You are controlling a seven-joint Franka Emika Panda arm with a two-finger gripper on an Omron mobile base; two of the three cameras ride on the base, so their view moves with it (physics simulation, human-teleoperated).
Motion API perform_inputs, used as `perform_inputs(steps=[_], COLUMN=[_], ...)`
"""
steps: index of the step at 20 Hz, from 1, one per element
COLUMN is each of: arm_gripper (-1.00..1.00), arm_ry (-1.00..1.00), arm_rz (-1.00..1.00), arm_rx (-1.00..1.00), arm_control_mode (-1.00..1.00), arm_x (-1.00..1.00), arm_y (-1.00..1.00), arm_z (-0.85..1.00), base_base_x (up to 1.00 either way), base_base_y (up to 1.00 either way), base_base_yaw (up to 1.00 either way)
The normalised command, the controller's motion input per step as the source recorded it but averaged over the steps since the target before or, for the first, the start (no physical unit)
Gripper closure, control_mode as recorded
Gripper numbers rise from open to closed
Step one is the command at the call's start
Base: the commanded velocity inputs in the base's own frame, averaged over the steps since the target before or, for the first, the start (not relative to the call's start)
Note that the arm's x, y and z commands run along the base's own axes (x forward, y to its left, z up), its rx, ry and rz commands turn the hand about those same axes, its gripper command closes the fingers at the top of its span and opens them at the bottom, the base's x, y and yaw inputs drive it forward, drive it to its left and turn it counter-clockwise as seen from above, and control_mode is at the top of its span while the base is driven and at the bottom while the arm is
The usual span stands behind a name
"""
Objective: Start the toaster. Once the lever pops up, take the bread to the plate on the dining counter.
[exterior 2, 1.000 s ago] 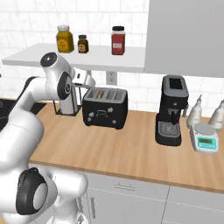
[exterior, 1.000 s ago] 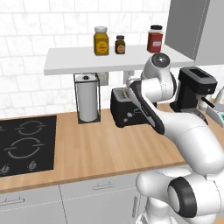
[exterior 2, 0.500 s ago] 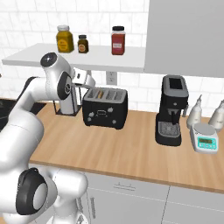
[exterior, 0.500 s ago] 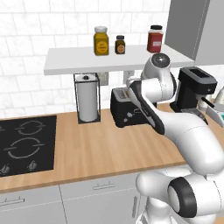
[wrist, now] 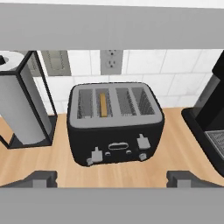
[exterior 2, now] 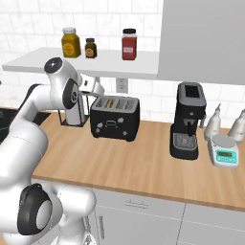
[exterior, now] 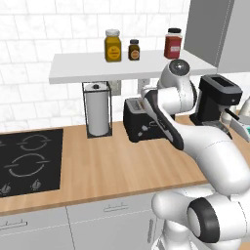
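In the left base view, three jars are standing on the white shelf (exterior: 97,71): a yellow one (exterior: 113,45), a small dark one (exterior: 134,49) and a red one (exterior: 173,43). Below it, on the wooden worktop (exterior: 112,166), the black toaster (exterior: 139,120) is sitting between one paper towel roll in a wire holder (exterior: 98,108) and the black coffee machine (exterior: 217,100). The arm is crossing in front of the toaster's right half, and one black hob (exterior: 27,161) is lying at the left.

In the right base view, the toaster (exterior 2: 115,118) is showing its knobbed front face to the room, its long axis running left to right along the wall. The bread (exterior 2: 110,102) is sitting on edge in a left-hand slot, only its tan top edge showing. The gripper (exterior 2: 98,88) is hovering just above and left of the toaster, apart from it. To the right are standing the coffee machine (exterior 2: 187,120), one small scale (exterior 2: 225,150) and two pale bottles (exterior 2: 213,125).

In the hand view, the toaster (wrist: 116,124) is showing four slots on top; the bread (wrist: 103,104) is filling the second from the left, its edge running front to back. Two levers and two knobs are lining the front. The gripper (wrist: 112,178) is spread wide with nothing between its fingertips (wrist: 41,179).
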Motion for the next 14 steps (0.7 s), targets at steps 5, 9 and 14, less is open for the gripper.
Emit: perform_inputs(steps=[5,9,14], arm_gripper=[-1.00,-1.00,-1.00], arm_ry=[0.00,0.00,0.00], arm_rz=[0.00,0.00,0.00], arm_rx=[0.00,0.00,0.00], arm_control_mode=[-1.00,-1.00,-1.00], arm_x=[0.00,0.00,0.00], arm_y=[0.00,0.00,0.00], arm_z=[0.00,0.00,0.00], base_base_x=[0.00,0.00,0.00], base_base_y=[0.00,0.00,0.00], base_base_yaw=[0.00,0.00,0.00])
